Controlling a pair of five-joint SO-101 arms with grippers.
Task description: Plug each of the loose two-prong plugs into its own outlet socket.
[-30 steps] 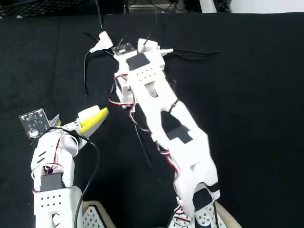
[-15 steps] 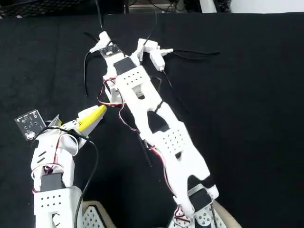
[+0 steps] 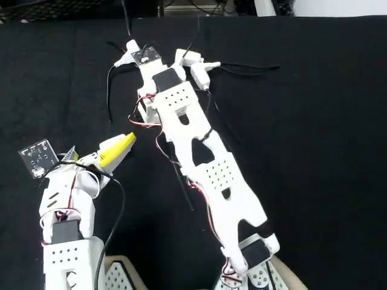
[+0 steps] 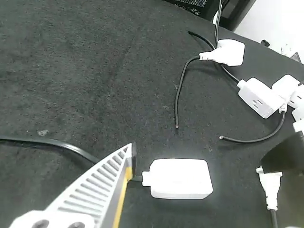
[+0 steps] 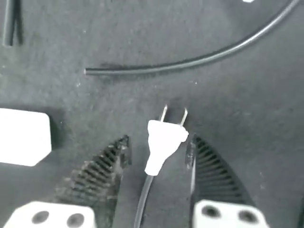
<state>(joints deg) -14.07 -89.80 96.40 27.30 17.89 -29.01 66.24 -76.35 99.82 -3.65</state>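
A loose white two-prong plug [image 5: 164,137] lies on the black cloth, prongs pointing away from the wrist, its black cord trailing back under the camera. My right gripper [image 5: 158,141] is open and straddles it, a dark ribbed finger [image 5: 102,166] on one side and the other finger [image 5: 209,166] opposite, neither touching it. A white socket block [image 5: 23,137] sits just beside. From the left wrist, the same block [image 4: 178,178] and plug [image 4: 270,183] lie ahead of my left gripper [image 4: 126,159], which is wide open and holds nothing. From above, the left gripper [image 3: 124,144] hovers at the left.
More white socket blocks [image 4: 228,51] [image 4: 259,97] [image 4: 289,90] lie farther back with thin black cords [image 4: 183,85] curling between them. A loose black cable [image 5: 190,59] runs past the plug. The right arm [image 3: 205,163] stretches diagonally across the middle of the cloth [image 3: 314,151].
The right arm has swung its wrist to the left and slightly farther back over the cloth. The left arm has hardly shifted.
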